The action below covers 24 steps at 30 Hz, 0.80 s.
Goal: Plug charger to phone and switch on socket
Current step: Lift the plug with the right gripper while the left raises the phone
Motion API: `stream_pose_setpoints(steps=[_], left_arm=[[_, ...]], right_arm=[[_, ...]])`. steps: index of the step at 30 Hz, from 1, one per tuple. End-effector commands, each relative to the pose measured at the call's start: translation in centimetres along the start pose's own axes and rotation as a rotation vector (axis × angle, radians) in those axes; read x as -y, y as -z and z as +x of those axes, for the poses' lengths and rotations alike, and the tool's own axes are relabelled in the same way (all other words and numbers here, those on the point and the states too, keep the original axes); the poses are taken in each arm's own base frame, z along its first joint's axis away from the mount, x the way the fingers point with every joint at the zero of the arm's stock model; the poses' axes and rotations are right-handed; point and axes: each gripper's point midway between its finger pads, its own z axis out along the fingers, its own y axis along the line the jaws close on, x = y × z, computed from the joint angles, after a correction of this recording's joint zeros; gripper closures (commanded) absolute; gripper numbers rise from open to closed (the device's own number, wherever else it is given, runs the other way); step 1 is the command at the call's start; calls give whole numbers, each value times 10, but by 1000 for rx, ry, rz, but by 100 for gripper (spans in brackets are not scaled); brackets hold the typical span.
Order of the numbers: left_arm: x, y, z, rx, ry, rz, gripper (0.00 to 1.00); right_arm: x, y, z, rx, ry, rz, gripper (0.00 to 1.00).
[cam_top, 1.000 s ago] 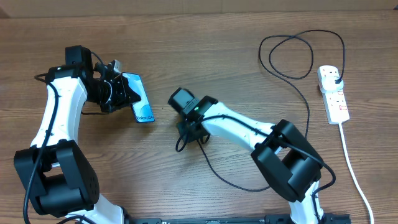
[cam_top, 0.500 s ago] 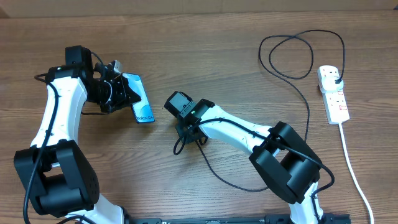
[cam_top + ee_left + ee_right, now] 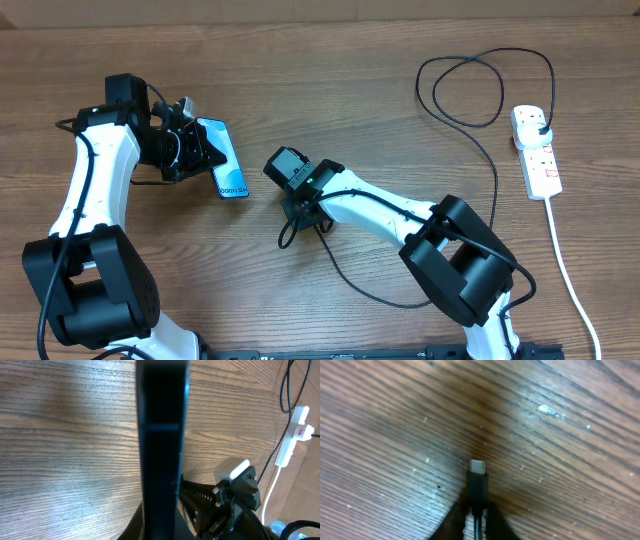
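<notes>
You have a lane of bare wooden table [image 3: 262, 120] between the slim black-edged phone [image 3: 230, 168], clamped in the left gripper [image 3: 205, 150], and the right gripper [image 3: 298, 212]. Nothing lies in it. Right of that it gets crowded: the long thin black cable [image 3: 496, 160] the right gripper pinches runs under its arm and loops near the narrow white power strip [image 3: 537, 152] and thick white cord [image 3: 565, 265].

A brown wood-grain table [image 3: 330, 90] with small pale scuffs fills every view.
</notes>
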Motion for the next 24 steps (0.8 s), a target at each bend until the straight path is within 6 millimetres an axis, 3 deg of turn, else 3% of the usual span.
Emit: stream_pose_setpoints(steps=[1, 5, 8, 10, 15, 18, 21, 24], left_arm=[[9, 2, 2, -1, -25, 41, 96], [13, 2, 2, -2, -42, 60, 96], [48, 8, 5, -2, -163, 266, 96], [97, 31, 9, 30, -305, 582, 96], [145, 79, 7, 114, -457, 970, 96], [148, 83, -2, 104, -438, 969, 96], [151, 85, -9, 90, -415, 969, 96], [153, 87, -15, 75, -389, 969, 96]], right_arm=[[4, -12, 7, -34, -2, 15, 96], [-4, -3, 2, -55, -21, -63, 96], [-18, 14, -8, -68, -23, -219, 96], [-34, 47, -19, -60, -10, -462, 96], [-41, 127, -35, 10, 40, -865, 96], [-31, 174, -42, 82, 78, -1037, 96], [-19, 183, -42, 94, 58, -1043, 96], [-22, 195, -36, 97, 101, -1120, 96]])
